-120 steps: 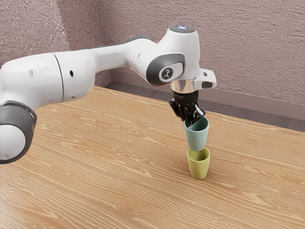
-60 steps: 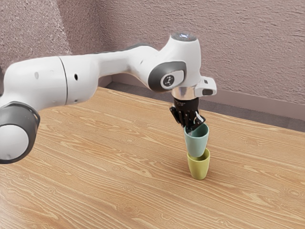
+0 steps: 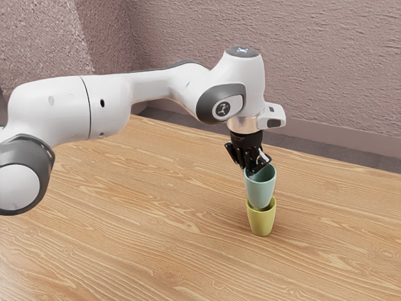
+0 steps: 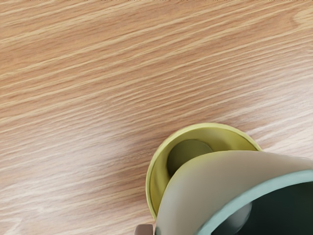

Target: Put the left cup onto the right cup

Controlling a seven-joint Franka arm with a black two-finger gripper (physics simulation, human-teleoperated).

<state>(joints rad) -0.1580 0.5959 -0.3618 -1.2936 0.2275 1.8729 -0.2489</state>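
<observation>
While the arm reaches in from the exterior view's left with its wrist turned straight down, the black hand [image 3: 255, 164] pinches the rim of the teal cup [image 3: 259, 184], one finger inside and one outside. The cup's long axis is near vertical, mouth upward, and its tapered base sits in the mouth of the yellow-green cup [image 3: 261, 221], which stands on the wood-grained surface [image 3: 125, 207]. Both cups are smooth, handleless and conical.

My arm [image 3: 94, 113] is glossy white, built of rounded links, with dark grey caps [image 3: 212, 99] over the joints; one cap bears a small white mark. A silver ring [image 3: 243, 121] sits above my black two-finger gripper [image 3: 255, 165].
</observation>
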